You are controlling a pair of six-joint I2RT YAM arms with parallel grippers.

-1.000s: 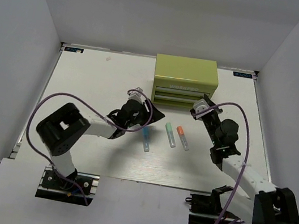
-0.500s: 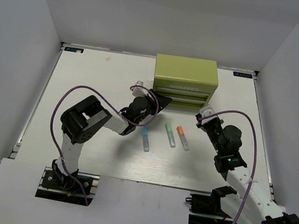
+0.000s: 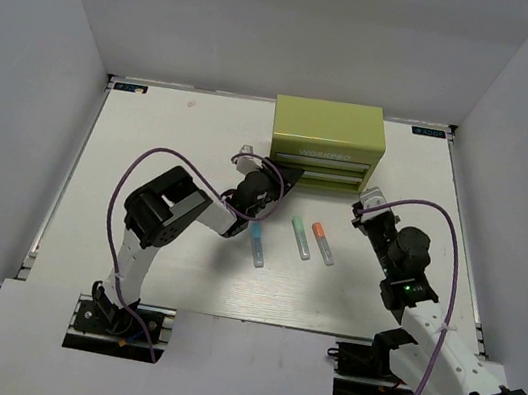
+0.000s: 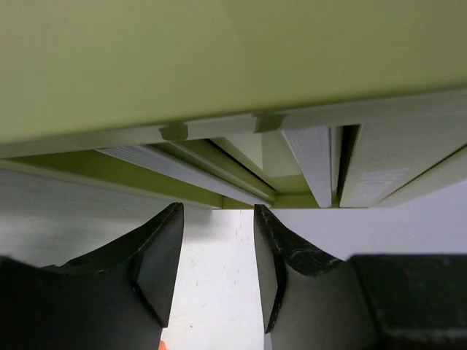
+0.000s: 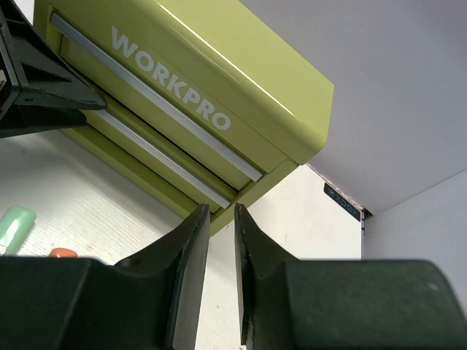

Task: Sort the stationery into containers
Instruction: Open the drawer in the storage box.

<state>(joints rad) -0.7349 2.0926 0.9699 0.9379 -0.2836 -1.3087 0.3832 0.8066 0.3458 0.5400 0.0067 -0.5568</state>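
Observation:
The olive-green tool chest (image 3: 325, 145) stands at the back; its two drawers (image 5: 171, 149) look pushed in. Three stubby markers lie in front of it: blue-capped (image 3: 256, 242), green-capped (image 3: 300, 236) and orange-capped (image 3: 322, 243). The green (image 5: 16, 219) and orange (image 5: 62, 253) caps also show in the right wrist view. No pens are in view. My left gripper (image 3: 285, 175) is open and empty right at the chest's lower left front (image 4: 219, 157). My right gripper (image 3: 368, 204) is a little off the chest's right front corner, empty, jaws apart by a narrow gap.
The white tabletop (image 3: 182, 143) is walled by grey panels on the left, back and right. The left gripper's black finger (image 5: 36, 80) shows against the chest front in the right wrist view.
My right gripper has drawn back from the chest's right drawer fronts towards me. My left arm has folded in and its gripper has moved closer to the chest's lower left front.

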